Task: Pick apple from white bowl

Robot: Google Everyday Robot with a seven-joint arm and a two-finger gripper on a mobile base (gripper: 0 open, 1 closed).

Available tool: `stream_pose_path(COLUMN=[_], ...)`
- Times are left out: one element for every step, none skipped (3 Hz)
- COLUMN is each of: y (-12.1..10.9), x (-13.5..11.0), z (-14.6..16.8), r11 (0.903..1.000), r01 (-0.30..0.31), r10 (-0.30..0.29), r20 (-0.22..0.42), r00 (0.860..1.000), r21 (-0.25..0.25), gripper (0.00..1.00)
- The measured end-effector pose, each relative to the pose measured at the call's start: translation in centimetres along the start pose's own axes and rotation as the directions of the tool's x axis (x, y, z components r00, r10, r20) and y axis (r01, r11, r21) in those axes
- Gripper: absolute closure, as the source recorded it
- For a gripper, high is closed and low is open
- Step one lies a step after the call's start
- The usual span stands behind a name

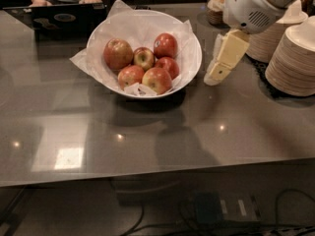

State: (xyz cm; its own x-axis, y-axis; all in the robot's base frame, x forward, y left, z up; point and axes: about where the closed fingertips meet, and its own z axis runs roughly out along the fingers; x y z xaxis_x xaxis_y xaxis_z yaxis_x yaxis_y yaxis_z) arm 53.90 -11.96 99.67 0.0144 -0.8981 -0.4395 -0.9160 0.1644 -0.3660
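Apple: the apple (118,54) lay at the far left of the pile in the bowl. It was the largest fruit there, dull red with yellowish streaks.
Neighbours: a smaller apple with a yellow-green centre (144,58) touched its right side, and another red apple (131,76) sat just near of it. Its top and left flank stood free.
Handling: by my judgement it was firm and fairly heavy for its size, with smooth, waxy skin that could slip and flesh that bruises under a hard squeeze.
Hold: the widest part looked the best place to take it, from above, one contact on the open left flank and the other eased into the seam beside the yellow-centred apple.
Container: the white bowl (196,65) stood on the far middle of the table, lined with crinkled paper (142,23) that could snag or lift with the fruit.
Gripper: the gripper (215,75) hung well above the table, just right of the bowl's rim, outside it and apart from every apple. It held nothing, and it was spread fully open.
Surroundings: stacks of plates (295,58) stood at the right, and a dark laptop (54,18) at the far left with a person's hands behind it, all on the grey table (147,141).
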Motion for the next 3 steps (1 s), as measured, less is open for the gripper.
stream_pose_path(y=[-1.0, -1.2, -1.3], x=[-3.1, -4.9, -6.2], z=[2.0, 3.6, 4.8], r11=[0.9996, 0.9986, 0.9972], r01=[0.024, 0.034, 0.055], r10=[-0.022, -0.024, -0.037], r20=[0.139, 0.239, 0.311], r00=[0.99, 0.971, 0.95], r21=[-0.012, -0.039, -0.05], gripper=[0.0, 0.0, 0.14])
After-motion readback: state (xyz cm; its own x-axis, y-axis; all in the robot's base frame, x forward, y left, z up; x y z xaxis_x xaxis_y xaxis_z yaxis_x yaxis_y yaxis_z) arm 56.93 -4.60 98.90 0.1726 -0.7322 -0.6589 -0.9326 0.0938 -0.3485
